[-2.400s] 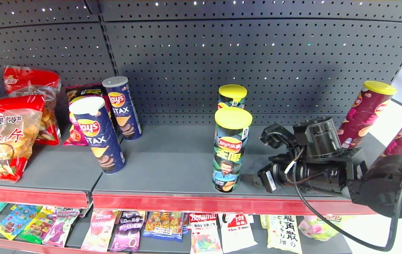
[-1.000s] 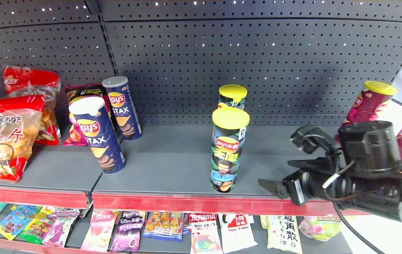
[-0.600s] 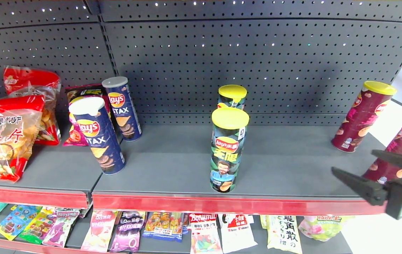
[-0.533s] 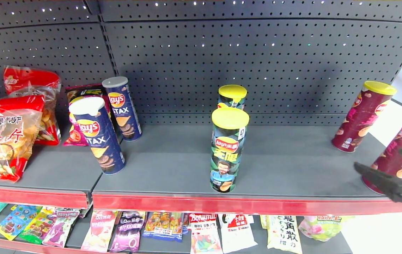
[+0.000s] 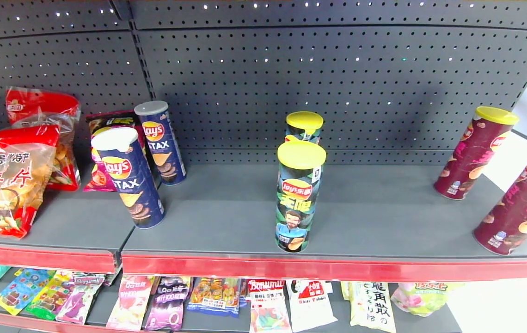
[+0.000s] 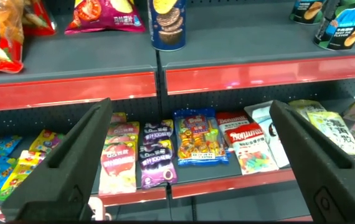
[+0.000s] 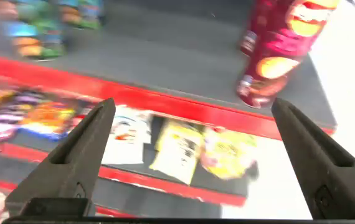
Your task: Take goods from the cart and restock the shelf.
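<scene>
**Risks.** The left gripper (image 6: pixel 190 106) has its fingers spread wide and holds nothing. It hangs in front of the shelf (image 5: pixel 226 217), low enough to look at the tier underneath. Any item it brings up has to pass the red lip (image 5: pixel 291 268). Catching that lip could knock the item out of its grasp.

On the shelf, the front blue chip can (image 5: pixel 127 178) and the front yellow-lidded can (image 5: pixel 298 196) stand close to the edge. Both are tall and narrow, so a nudge would likely topple them or roll them off.

The right gripper (image 7: pixel 193 102) is equally wide and empty. It faces the front maroon can (image 5: pixel 517 208), which sits near the shelf's right front corner and is probably the likeliest to be knocked off by a careless sweep.

**Materials and shapes.**
- The snack bags (image 5: pixel 14 180) at the far left are crinkly, glossy film, soft and slumped.
- The cans are rigid cylinders with smooth printed sleeves and snap-on plastic lids. A rear blue can (image 5: pixel 162 143), a rear yellow-lidded can (image 5: pixel 304 126) and a rear maroon can (image 5: pixel 474 152) stand behind the front ones.
- The shelf is matte grey metal, backed by perforated pegboard (image 5: pixel 337 83).
- Flat sachets (image 5: pixel 263 300) lie on the lower tier.
</scene>
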